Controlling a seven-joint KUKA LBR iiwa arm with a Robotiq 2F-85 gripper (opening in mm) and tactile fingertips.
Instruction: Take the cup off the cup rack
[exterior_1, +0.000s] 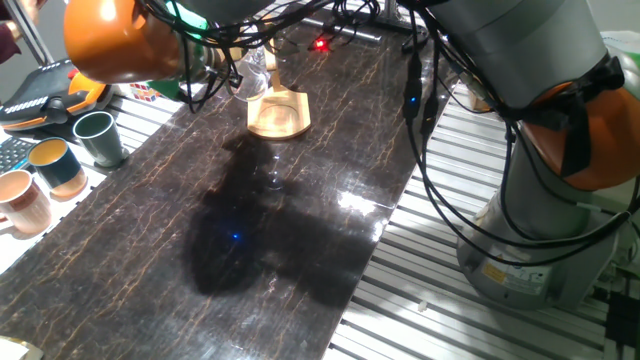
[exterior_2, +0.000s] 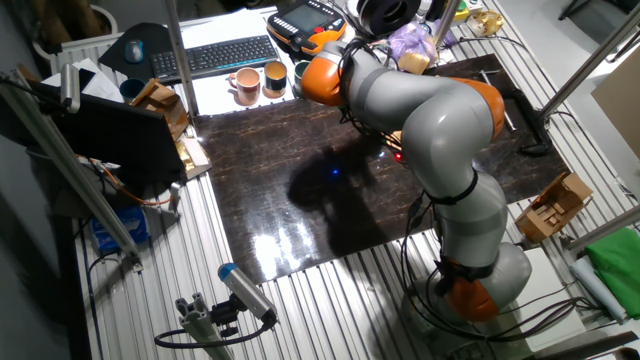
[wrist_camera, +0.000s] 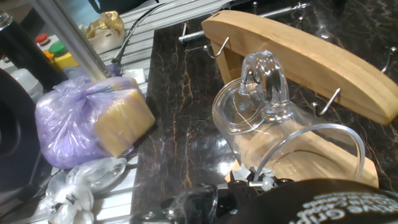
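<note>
Evidently the clear glass cup with a looped handle (wrist_camera: 273, 118) is held in the gripper near the light wooden cup rack (wrist_camera: 311, 56): rigid, slippery, breakable; hold its rim. Gripper (wrist_camera: 249, 186) opening cannot be told.

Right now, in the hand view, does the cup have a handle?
Yes, the clear cup shows a looped glass handle on its side, near the wooden rack and its metal hooks.
</note>
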